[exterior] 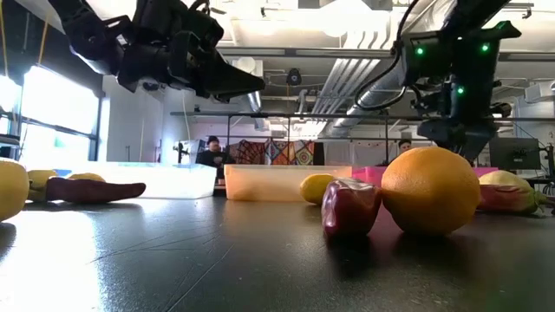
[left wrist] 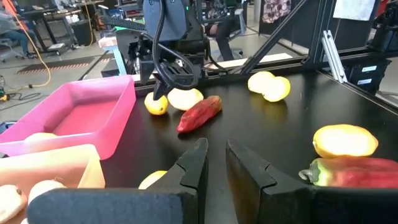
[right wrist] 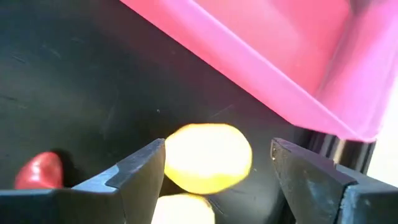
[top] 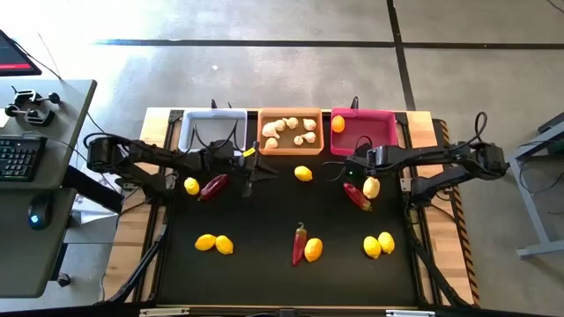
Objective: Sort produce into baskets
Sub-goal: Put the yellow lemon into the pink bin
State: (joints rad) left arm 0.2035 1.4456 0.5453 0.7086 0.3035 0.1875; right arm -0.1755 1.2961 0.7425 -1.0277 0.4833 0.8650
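Note:
Yellow lemons lie scattered on the black mat, for instance one (top: pixel 303 173) near the orange basket (top: pixel 291 145), which holds garlic bulbs (top: pixel 291 130). Dark red chili peppers lie at the left (top: pixel 214 187), the middle (top: pixel 300 242) and the right (top: pixel 357 195). The white basket (top: pixel 211 114) stands left of the orange one, and the pink basket (top: pixel 374 132) to its right holds one orange (top: pixel 338 123). My right gripper (right wrist: pixel 217 168) hangs open just in front of the pink basket, its fingers on either side of a lemon (right wrist: pixel 208 157) lying below them. My left gripper (left wrist: pixel 214 165) hovers above the mat, nearly shut and holding nothing.
A paler lemon (left wrist: pixel 185 98) and a chili (left wrist: pixel 199 114) lie right beside the lemon under my right gripper. Pairs of lemons lie near the front at the left (top: pixel 215 244) and the right (top: pixel 379 244). A desk with a keyboard (top: pixel 19 157) stands left of the table.

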